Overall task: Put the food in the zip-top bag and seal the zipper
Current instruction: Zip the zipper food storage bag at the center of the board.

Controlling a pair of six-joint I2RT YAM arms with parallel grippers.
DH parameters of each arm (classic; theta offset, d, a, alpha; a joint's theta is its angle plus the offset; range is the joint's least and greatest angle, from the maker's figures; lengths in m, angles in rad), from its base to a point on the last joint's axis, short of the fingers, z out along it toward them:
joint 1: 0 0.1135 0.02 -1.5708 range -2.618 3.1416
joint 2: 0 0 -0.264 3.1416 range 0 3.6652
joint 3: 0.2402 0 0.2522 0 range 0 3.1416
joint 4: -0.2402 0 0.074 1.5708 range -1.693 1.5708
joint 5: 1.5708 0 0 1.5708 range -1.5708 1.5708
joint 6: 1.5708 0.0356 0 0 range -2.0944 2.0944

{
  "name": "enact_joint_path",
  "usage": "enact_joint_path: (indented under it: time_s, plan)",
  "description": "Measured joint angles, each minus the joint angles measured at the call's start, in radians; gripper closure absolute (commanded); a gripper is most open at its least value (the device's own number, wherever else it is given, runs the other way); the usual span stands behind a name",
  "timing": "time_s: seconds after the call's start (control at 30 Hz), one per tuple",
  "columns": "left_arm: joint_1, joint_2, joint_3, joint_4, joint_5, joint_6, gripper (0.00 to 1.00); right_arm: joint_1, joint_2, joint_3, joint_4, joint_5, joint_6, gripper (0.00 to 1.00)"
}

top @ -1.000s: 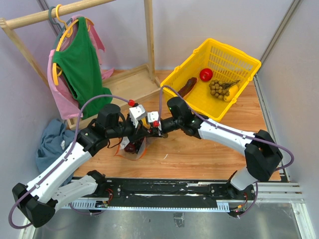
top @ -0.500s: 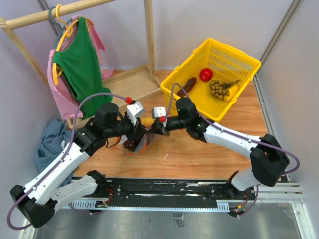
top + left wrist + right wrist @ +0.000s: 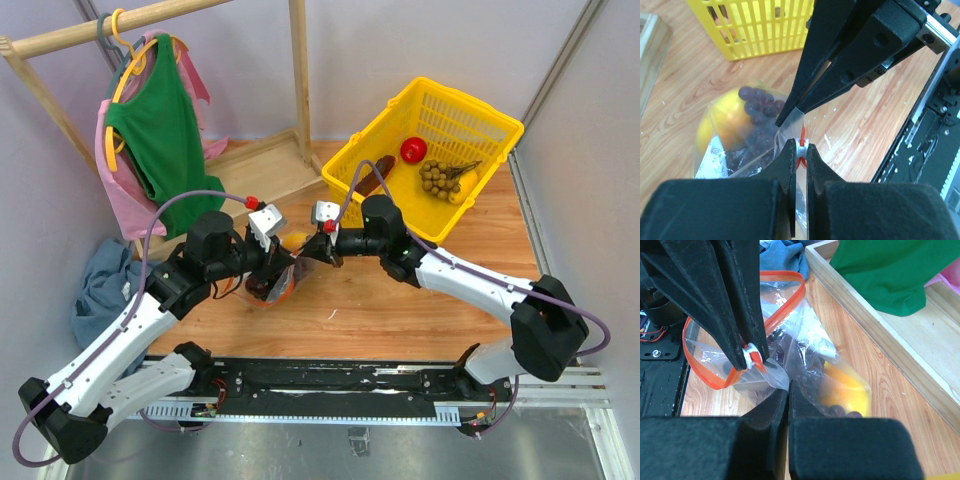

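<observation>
Top view: L gripper (image 3: 283, 263) & R gripper (image 3: 306, 256) meet tip to tip over the zip-top bag (image 3: 266, 288), which lies on the wood table (image 3: 400, 300), near-left of the yellow basket (image 3: 440, 120). L wrist view: L gripper is pinched tight on the white slider of the zipper (image 3: 802, 135). R gripper's fingers (image 3: 860, 55) come in from the right side, clamped on a clear corner of the bag. The grape bunch (image 3: 757, 107) & yellow bell pepper (image 3: 725, 120) are inside. R wrist view: R gripper is closed flat on clear film just beside the slider. The red-orange zipper strip loops wide apart, so the mouth is mostly unsealed. Pepper shows through the plastic.
</observation>
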Motion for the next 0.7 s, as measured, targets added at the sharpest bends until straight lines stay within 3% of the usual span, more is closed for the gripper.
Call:
enact_joint_path:
  time_s: [0.27, 0.7]
  plan:
    - [0.0, -0.028, -0.054, 0.074, 0.004, -0.006, 1.0, -0.027, -0.066, -0.001, -0.085, -0.043, -0.056, 0.69]
    - [0.0, -0.027, -0.077, 0.075, 0.075, 0.033, 1.0, -0.027, -0.073, 0.103, -0.236, -0.196, -0.23, 0.7]
